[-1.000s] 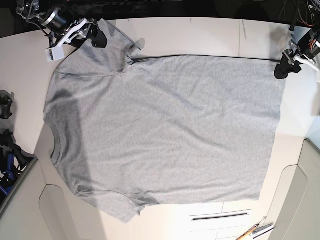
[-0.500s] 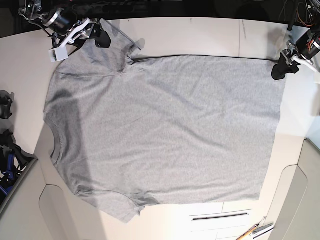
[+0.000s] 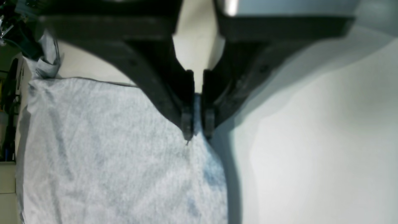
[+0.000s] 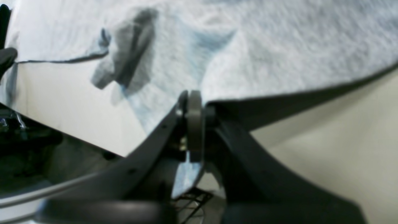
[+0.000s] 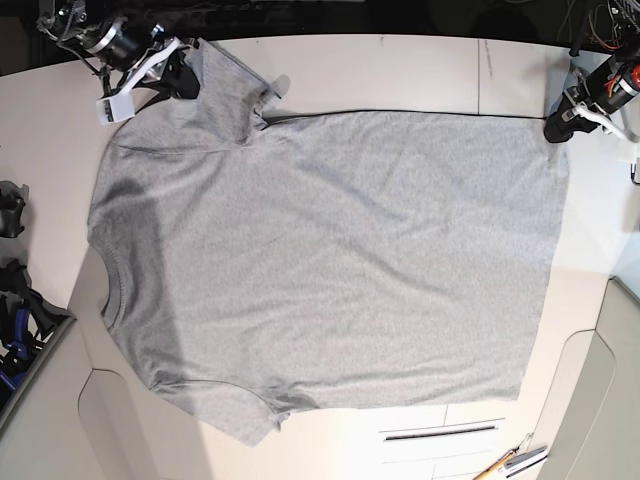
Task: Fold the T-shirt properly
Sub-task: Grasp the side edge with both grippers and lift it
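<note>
Lying flat and plain side up, the heather-grey T-shirt covers most of the pale tabletop, its ribbed crew neck at the shirt's left edge in the base view and its hem at the right edge. Only its two far corners meet the fingers. At the far hem corner, the left gripper has its black fingers drawn nearly together, a thin fold of grey cloth pinched in the narrow slit between them; the rest of the shirt spreads away below and to the left of them in the wrist view, while bare tabletop lies to their right. At the far sleeve, the right gripper has its fingers pressed closed on the sleeve's edge, with cloth showing between and behind them and the fabric lifted off the tabletop there, casting a dark shadow beneath. The near sleeve lies flat, well apart from both grippers.
</note>
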Robot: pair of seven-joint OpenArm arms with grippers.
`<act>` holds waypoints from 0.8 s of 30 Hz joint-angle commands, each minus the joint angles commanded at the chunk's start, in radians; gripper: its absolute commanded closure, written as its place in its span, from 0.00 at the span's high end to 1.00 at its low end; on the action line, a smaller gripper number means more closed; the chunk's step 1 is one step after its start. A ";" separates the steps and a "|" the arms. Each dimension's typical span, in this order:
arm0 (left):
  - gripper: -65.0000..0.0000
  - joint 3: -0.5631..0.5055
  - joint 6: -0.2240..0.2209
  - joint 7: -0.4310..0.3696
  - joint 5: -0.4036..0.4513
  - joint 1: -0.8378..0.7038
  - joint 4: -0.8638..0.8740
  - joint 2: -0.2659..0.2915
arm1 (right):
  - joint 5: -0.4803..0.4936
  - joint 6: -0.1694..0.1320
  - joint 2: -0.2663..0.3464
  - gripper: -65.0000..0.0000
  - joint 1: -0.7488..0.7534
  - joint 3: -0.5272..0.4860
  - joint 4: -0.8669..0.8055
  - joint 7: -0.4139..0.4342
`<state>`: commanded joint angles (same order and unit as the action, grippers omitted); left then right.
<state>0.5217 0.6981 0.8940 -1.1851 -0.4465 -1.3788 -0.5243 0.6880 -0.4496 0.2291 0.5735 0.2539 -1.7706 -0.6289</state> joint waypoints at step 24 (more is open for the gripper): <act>0.00 0.059 0.000 0.059 -0.106 -0.001 -0.003 -0.010 | 0.106 -0.061 0.000 0.00 0.012 0.044 -0.002 -0.102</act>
<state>0.5808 0.6981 0.9527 -1.2907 -0.4473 -1.3819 -0.5346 0.7944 -0.5106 0.2291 0.5854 0.2977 -1.7729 -0.7311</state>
